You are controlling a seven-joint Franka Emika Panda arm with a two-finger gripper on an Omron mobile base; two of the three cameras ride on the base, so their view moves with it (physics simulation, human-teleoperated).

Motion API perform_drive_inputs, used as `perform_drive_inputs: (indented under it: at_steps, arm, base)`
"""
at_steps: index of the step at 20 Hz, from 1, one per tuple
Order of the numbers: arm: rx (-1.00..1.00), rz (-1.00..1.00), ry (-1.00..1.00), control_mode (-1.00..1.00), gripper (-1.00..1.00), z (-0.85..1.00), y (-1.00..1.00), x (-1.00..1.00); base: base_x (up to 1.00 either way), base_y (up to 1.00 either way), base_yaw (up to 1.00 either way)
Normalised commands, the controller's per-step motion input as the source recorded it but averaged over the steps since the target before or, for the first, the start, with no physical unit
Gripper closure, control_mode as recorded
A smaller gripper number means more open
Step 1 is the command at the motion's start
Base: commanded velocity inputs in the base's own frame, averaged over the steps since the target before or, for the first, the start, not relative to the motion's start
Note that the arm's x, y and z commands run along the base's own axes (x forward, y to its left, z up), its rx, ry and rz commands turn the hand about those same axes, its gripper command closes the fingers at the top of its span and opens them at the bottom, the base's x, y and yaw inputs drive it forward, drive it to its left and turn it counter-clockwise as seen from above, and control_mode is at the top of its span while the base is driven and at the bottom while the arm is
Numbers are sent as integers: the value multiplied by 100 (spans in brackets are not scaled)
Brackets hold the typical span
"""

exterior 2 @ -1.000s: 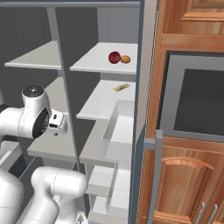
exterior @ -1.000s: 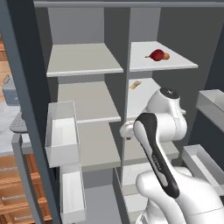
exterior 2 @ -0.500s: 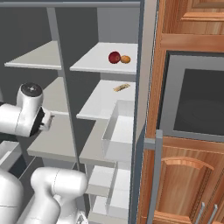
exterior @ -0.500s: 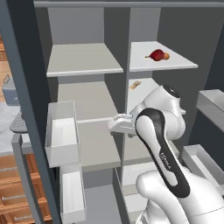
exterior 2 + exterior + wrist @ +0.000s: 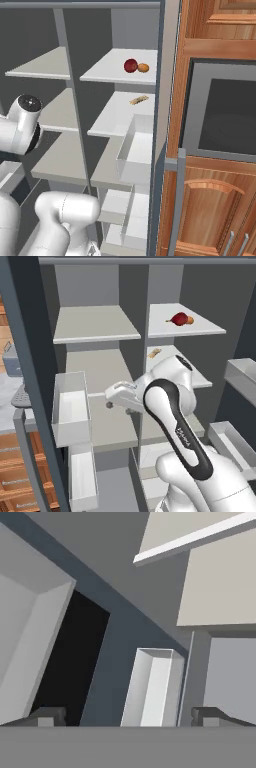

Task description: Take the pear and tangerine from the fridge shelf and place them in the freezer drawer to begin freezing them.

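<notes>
Grey fridge walls frame the left base view, with pale shelves in two columns. On the upper right fridge shelf (image 5: 200, 328) the pear (image 5: 179, 318) lies touching the tangerine (image 5: 190, 320) on its right. A tan scrap (image 5: 154, 353) sits on the shelf below. The white arm bends leftward at mid height, and the gripper (image 5: 111, 398) reaches toward a translucent door bin (image 5: 71, 408) on the left; from here I cannot tell how its fingers stand.

From the right base view, the pear (image 5: 131, 65) and tangerine (image 5: 143, 68) rest side by side on the fridge shelf (image 5: 107, 70), well above the arm. Wooden cabinets (image 5: 210, 210) and a dark oven door (image 5: 227, 117) stand to the right.

Along the hand view, the two fingers (image 5: 47, 717) sit wide apart with nothing between them, looking at a narrow pale bin (image 5: 152, 687) and grey panels.
</notes>
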Motion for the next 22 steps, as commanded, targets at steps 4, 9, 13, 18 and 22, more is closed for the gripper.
perform_drive_inputs:
  at_steps: [4,9,13,18,22]
  arm:
    - [4,5,1,-100,-100,0,78,-3]
    - [0,1,2,-100,-100,0,85,0]
    - [0,0,-1,-100,-100,3,45,-4]
    - [-8,-5,-18,-100,-100,40,-65,-20]
    - [-9,-10,-10,-100,-100,25,-84,-13]
  base:
    - [0,0,0]
    - [0,0,0]
    - [0,0,0]
    - [0,0,0]
    - [0,0,0]
